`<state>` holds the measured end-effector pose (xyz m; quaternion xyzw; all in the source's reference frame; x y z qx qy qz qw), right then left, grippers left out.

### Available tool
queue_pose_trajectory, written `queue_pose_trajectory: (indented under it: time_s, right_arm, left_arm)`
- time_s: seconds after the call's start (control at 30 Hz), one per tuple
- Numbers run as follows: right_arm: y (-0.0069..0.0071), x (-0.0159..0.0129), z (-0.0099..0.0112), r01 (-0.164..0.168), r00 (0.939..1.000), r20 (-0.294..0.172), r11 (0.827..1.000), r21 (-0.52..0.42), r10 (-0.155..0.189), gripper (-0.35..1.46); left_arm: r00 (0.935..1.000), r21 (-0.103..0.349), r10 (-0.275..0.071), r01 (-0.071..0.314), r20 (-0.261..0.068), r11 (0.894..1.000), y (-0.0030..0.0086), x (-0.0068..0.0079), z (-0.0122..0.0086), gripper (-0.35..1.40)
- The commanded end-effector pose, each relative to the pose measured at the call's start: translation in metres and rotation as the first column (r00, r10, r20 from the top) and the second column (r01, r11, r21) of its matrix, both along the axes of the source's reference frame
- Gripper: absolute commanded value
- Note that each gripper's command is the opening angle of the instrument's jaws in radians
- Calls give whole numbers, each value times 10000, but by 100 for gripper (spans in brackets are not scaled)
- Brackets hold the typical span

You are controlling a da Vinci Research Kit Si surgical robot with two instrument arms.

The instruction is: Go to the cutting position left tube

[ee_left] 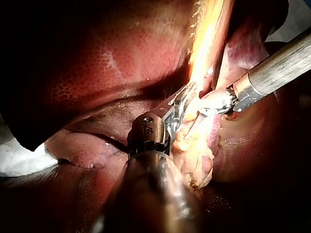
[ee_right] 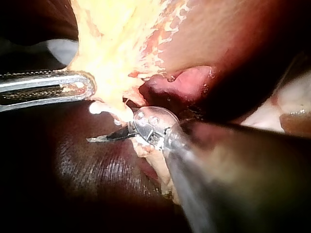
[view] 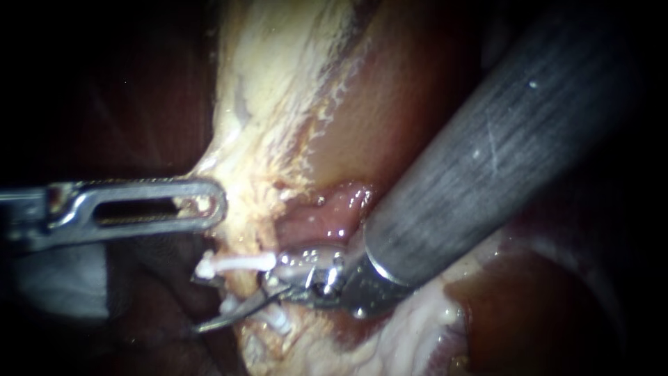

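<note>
My right instrument (view: pixel 240 298) comes in from the upper right on a thick grey shaft and ends in thin blades. They stand slightly open at a tube that carries two white clips, one above (view: pixel 236 263) and one below (view: pixel 275 319) the blades. The lower blade passes in front of the stretch between the clips, which is mostly hidden. In the right wrist view the blades (ee_right: pixel 109 137) point past a white clip (ee_right: pixel 97 108). My left instrument (view: pixel 212 205), with a slotted jaw, is shut on the edge of the pale yellow tissue (view: pixel 278 104) and holds it taut. It also shows in the left wrist view (ee_left: pixel 183 104).
Dark red liver (ee_left: pixel 97 63) lies around and under the yellow tissue. A pink fold (view: pixel 334 209) sits just above my right instrument's tip. The right shaft (view: pixel 501 146) fills much of the endoscope view's right half.
</note>
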<state>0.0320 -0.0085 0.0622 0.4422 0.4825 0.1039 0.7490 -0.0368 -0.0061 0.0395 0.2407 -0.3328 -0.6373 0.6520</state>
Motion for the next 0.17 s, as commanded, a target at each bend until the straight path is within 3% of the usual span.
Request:
queue_pose_trajectory:
  time_s: [0.03,0.17]
  right_arm:
    - [0,0,0,1,10000,-1,10000,-2,-1,133]
    - [0,1,0,0,10000,-1,10000,-2,0,133]
  left_arm:
    - [10000,0,-1,1,0,10000,0,0,0,-35]
    - [10000,0,-1,1,0,10000,0,0,0,-35]
